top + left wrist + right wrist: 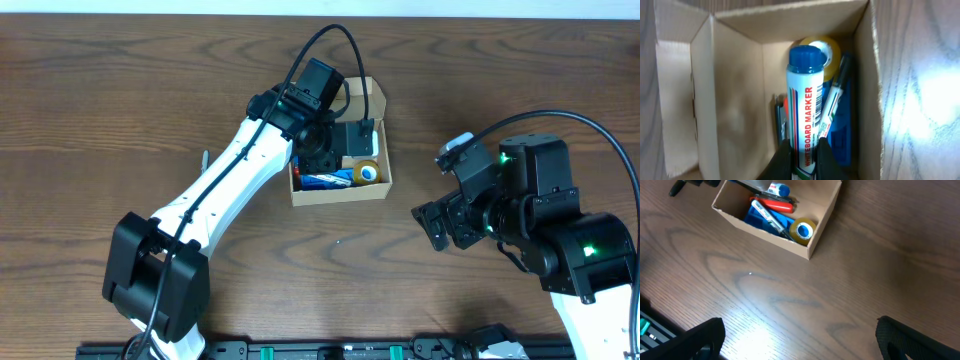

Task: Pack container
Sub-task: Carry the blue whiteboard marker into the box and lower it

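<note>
Container [735,100] below left hand [804,159]; marker [802,105] gripped above it.

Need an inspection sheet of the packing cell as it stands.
surface: dark wood-grain table; glare patch in the right wrist view.
job's things: open cardboard box holding tape roll, thin pen, blue item, red-orange item.
clutter: one pale speck on the table.
grippers: left gripper shut on whiteboard marker above the box; right gripper open, holding nothing, apart from the box.
cables: black cable loops over the box; second cable arcs over the right arm.
surroundings: black rail at the near edge.
</note>
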